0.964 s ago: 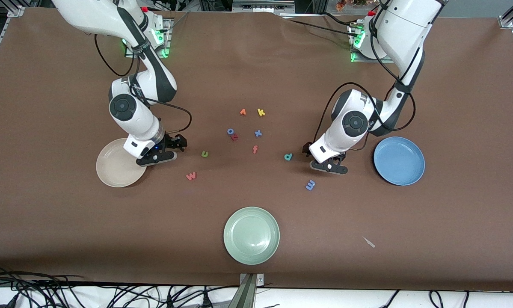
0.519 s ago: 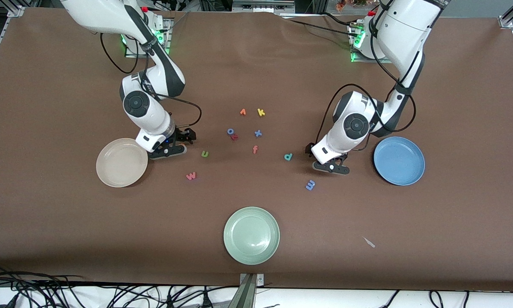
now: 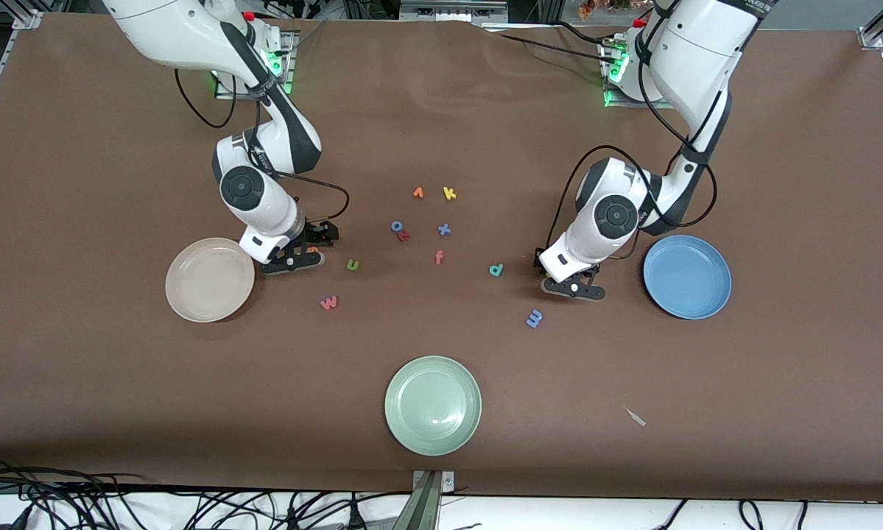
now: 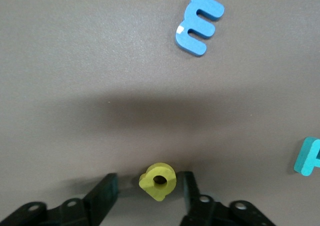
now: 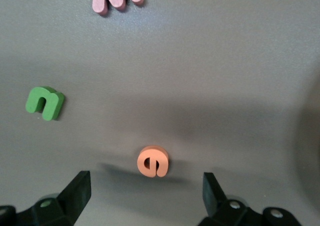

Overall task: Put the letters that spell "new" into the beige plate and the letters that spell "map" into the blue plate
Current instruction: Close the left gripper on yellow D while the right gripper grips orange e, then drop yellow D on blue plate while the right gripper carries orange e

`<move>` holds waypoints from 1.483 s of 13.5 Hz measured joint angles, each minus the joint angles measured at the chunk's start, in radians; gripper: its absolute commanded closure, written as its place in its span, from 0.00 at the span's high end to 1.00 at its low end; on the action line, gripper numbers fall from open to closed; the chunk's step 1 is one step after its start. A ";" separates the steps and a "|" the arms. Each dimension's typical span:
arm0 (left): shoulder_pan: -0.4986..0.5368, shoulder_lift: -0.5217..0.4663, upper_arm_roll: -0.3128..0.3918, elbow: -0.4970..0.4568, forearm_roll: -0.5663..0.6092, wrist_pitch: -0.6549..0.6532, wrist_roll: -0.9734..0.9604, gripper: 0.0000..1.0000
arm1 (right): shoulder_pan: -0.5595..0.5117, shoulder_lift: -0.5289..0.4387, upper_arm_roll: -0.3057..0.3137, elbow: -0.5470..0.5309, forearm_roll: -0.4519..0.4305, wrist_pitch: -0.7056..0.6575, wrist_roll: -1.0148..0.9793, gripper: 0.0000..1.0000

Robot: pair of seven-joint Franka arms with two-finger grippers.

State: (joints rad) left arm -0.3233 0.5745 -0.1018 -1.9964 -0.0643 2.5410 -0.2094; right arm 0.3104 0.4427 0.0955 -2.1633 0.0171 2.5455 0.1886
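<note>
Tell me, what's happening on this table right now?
Two robot arms are sorting small foam letters into plates. The left gripper is down at the table beside the blue plate, its fingers either side of the yellow a. The right gripper is low beside the beige plate, open around the orange e. All three plates hold nothing yet. The green n, pink w, blue m and teal p lie on the table.

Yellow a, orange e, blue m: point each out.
yellow a (image 4: pixel 158 181), left wrist view, on its round body.
orange e (image 5: pixel 152 162), right wrist view, on its face.
blue m (image 4: pixel 199 23), left wrist view, on its middle leg.
</note>
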 measured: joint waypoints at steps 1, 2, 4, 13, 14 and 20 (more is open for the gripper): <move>0.000 0.000 0.000 0.000 0.000 0.000 0.000 0.48 | -0.001 0.002 0.000 0.000 0.000 0.000 0.000 0.75; 0.000 -0.001 -0.002 0.000 0.000 0.003 0.000 0.45 | -0.002 0.004 0.000 0.002 0.000 0.000 0.000 0.68; -0.002 -0.002 -0.002 0.000 0.000 0.005 0.000 0.37 | -0.006 0.008 0.000 0.004 0.000 0.000 0.000 0.61; 0.000 -0.013 0.003 0.004 0.000 0.002 0.000 0.19 | -0.008 0.026 -0.001 0.021 0.000 0.001 -0.001 0.53; 0.005 -0.024 0.005 0.005 0.000 -0.006 0.000 0.19 | -0.009 0.032 -0.001 0.024 0.000 0.001 0.000 0.53; 0.177 -0.168 0.013 -0.019 0.000 -0.167 0.199 0.19 | -0.009 0.037 -0.003 0.032 0.000 0.000 0.001 0.38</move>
State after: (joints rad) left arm -0.1458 0.4064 -0.0885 -2.0153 -0.0643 2.3743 -0.0103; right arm 0.3014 0.4799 0.0930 -2.1315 0.0171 2.5454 0.1900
